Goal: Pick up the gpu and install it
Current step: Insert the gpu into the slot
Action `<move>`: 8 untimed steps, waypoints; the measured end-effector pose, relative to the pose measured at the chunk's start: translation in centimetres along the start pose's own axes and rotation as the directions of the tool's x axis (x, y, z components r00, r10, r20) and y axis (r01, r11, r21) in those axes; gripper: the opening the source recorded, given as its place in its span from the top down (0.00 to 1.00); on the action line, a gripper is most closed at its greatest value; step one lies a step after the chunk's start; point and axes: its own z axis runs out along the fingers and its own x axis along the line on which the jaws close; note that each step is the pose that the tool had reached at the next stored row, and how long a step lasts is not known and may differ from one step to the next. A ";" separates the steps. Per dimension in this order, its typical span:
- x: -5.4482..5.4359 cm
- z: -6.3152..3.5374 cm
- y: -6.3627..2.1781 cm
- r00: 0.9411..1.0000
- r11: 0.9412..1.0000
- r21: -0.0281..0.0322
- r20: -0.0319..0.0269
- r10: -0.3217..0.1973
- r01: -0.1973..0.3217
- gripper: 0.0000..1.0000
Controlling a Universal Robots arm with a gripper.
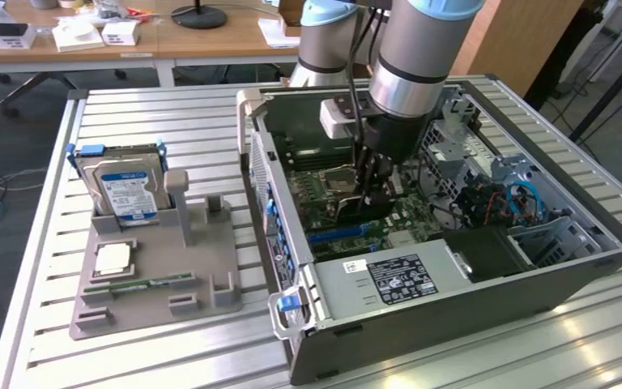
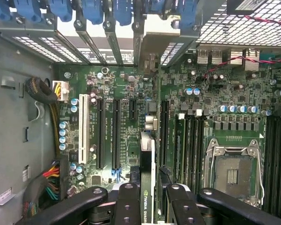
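Black and thin, the gpu (image 2: 146, 187) sits edge-on between the fingers of the end effector (image 2: 152, 197), which is clenched on it from both sides. The card hangs inside the open computer case (image 1: 484, 308), just above the motherboard (image 2: 131, 93) and among its long expansion slots (image 2: 116, 133).

By my reading the pick-up is done and the install step is in hand. Seating the card calls for its lower edge to sit square over one slot and its bracket end to meet the rear openings under the blue clips (image 2: 93, 9). Whether the edge already touches a slot I cannot tell.

The wrist view gives the card's line against the slots, with the CPU socket (image 2: 232, 173) beside it. The exterior view shows the end effector (image 1: 374, 194) reaching deep into the case, the gpu (image 1: 356, 212) dark beneath it. Well apart on the desk (image 1: 127, 113) stands a grey holder (image 1: 149, 275) with the hard drive (image 1: 127, 190) and memory stick (image 1: 138, 285).
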 end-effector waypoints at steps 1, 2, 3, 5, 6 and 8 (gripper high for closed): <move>0.0 0.00 0.00 1.000 1.000 0.000 0.000 0.000 0.000 0.74; 0.0 0.02 0.02 1.000 1.000 0.000 0.000 0.000 0.000 0.74; 0.0 0.05 0.12 1.000 1.000 0.000 0.000 0.000 0.000 0.74; 0.0 0.08 0.27 1.000 1.000 0.000 0.000 0.000 0.000 0.74; 0.0 0.08 0.29 1.000 1.000 0.000 0.000 0.000 0.000 0.74; 0.0 0.09 0.29 1.000 1.000 0.000 0.000 0.000 0.000 0.74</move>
